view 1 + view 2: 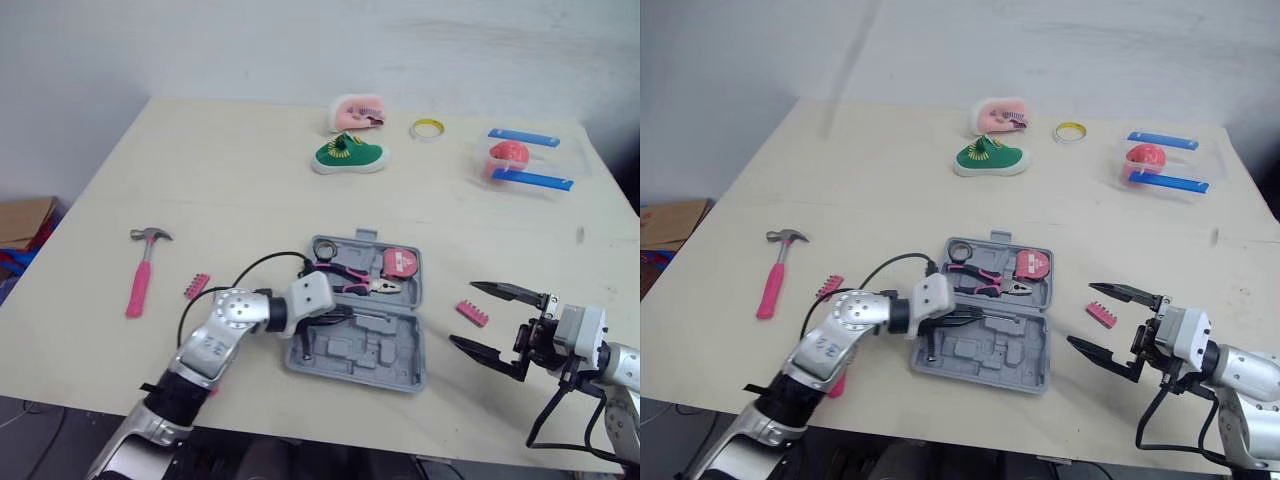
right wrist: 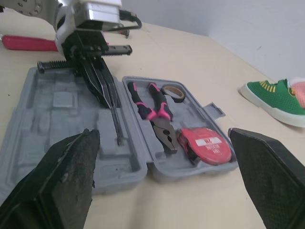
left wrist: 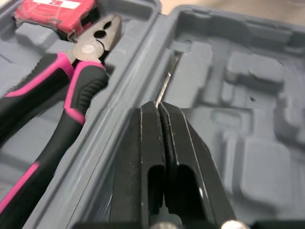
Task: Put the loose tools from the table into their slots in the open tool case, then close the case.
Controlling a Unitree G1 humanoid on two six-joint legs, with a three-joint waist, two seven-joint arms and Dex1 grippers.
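- Left gripper (image 3: 159, 107) pinches a thin metal rod (image 3: 167, 81) over the tool case (image 1: 410, 380); released askew, it may miss its slot.
- Right gripper (image 1: 1080, 314) gapes wide, empty, at the case's 3 o'clock.

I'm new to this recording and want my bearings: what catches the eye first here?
The open grey tool case sits at the near middle of the table, with pink-handled pliers and a red tape measure in its far half. The left tool is shut on a thin metal shaft over the case; a pink hammer lies apart to its left.
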